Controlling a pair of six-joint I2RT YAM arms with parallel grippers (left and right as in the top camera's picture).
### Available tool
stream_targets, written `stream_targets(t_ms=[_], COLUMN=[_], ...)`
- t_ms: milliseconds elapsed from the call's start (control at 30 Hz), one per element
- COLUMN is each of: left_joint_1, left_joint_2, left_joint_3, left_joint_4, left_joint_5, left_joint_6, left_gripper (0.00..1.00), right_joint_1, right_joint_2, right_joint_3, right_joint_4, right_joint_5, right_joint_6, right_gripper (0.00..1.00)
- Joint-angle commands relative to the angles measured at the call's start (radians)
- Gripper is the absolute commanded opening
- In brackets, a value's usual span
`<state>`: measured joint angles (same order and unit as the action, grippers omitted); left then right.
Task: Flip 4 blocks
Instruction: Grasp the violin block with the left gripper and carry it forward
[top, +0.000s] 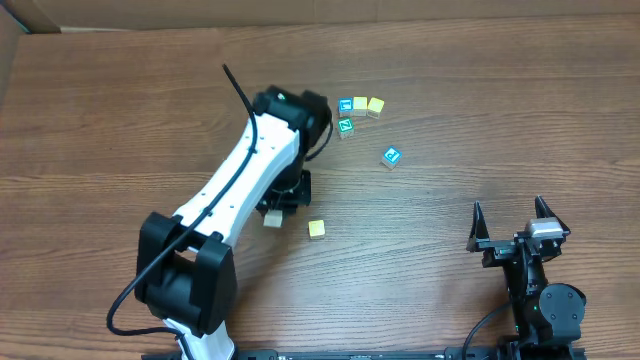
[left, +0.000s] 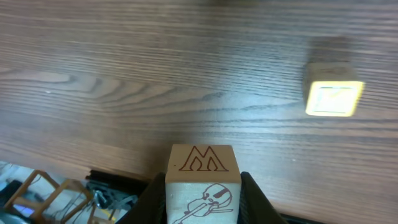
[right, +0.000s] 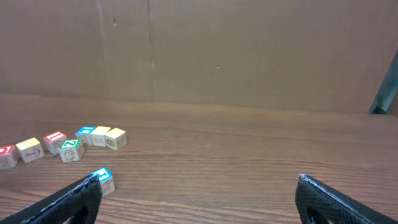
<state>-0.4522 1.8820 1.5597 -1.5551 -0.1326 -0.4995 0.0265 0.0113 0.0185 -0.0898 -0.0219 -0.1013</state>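
My left gripper (left: 200, 202) is shut on a whitish-cream block (left: 200, 163) that shows a brown letter M on one face and a violin drawing on another. In the overhead view this block (top: 271, 219) sits at the tip of the left gripper (top: 277, 208), well above the table. A yellow block (top: 316, 229) (left: 334, 93) lies just to its right. A blue-faced block (top: 391, 156) (right: 103, 180) lies alone further right. A teal-green-faced block (top: 346, 127) (right: 70, 150) lies near the far cluster. My right gripper (top: 512, 222) (right: 198, 182) stands open with nothing in it, at the near right.
A short row of cubes (top: 360, 105) lies at the far middle, blue-faced then two yellowish. The right wrist view also shows red-faced cubes (right: 55, 139) left of that row. A cardboard wall (right: 199, 50) backs the wooden table (top: 480, 100).
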Motion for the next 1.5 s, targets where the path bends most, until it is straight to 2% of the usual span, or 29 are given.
stream_targets(t_ms=[0, 233, 533, 833, 1300, 1367, 1467], left_joint_1=[0.0, 0.001, 0.009, 0.009, 0.018, 0.043, 0.114], left_joint_2=[-0.02, -0.02, -0.02, -0.019, -0.02, -0.02, -0.02], left_joint_3=[-0.084, -0.172, -0.282, -0.351, -0.349, -0.328, -0.248], left_joint_4=[0.041, 0.182, 0.355, 0.428, 0.438, 0.424, 0.369], left_joint_5=[-0.013, 0.074, 0.073, 0.081, 0.142, 0.183, 0.193], left_joint_6=[-0.033, -0.032, -0.061, -0.085, -0.07, -0.03, -0.016], left_gripper=[0.16, 0.15, 0.14, 0.13, 0.43, 0.44, 0.4], right_joint_1=[-0.005, -0.005, -0.005, -0.005, -0.005, -0.005, -0.005], right_joint_2=[-0.008, -0.008, -0.008, -0.008, -0.008, -0.008, -0.008], right_joint_3=[-0.011, -0.011, -0.011, -0.011, -0.011, -0.011, -0.011], right_joint_4=[0.006, 0.006, 0.006, 0.006, 0.006, 0.006, 0.006], right_joint_5=[-0.002, -0.002, -0.002, -0.002, -0.002, -0.002, -0.002], right_joint_6=[0.0, 0.0, 0.0, -0.001, 0.0, -0.001, 0.0], right_gripper=[1.0, 1.0, 1.0, 1.0, 1.0, 1.0, 1.0])
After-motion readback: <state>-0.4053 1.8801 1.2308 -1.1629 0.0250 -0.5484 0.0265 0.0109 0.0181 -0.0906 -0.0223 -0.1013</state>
